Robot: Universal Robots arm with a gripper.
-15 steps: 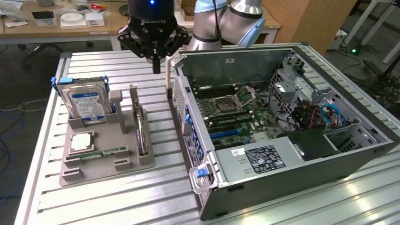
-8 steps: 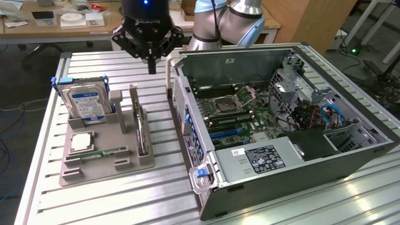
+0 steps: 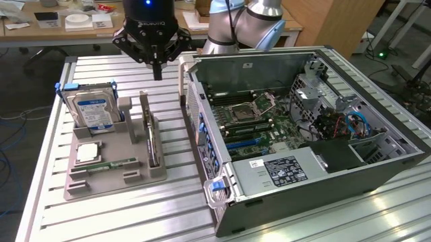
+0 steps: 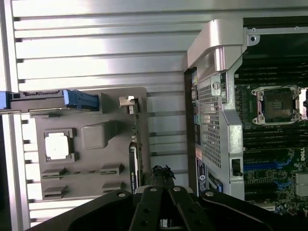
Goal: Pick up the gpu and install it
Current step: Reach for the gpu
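Gpu [image 3: 149,133] stands on edge in its slot on the grey holder [image 3: 120,147], untouched. Claw [image 3: 158,73] hangs above the holder's far end, fingers pressed together, gripping nothing. Risk 1: coming down shut, the tips hit the card's top edge & tip it in the slot. Risk 2: wrist view puts the tips btwn card and PC case [image 3: 323,196], so an off-line drop could clip the case's rear wall. Hard drive [image 3: 94,113] crowds the other side.
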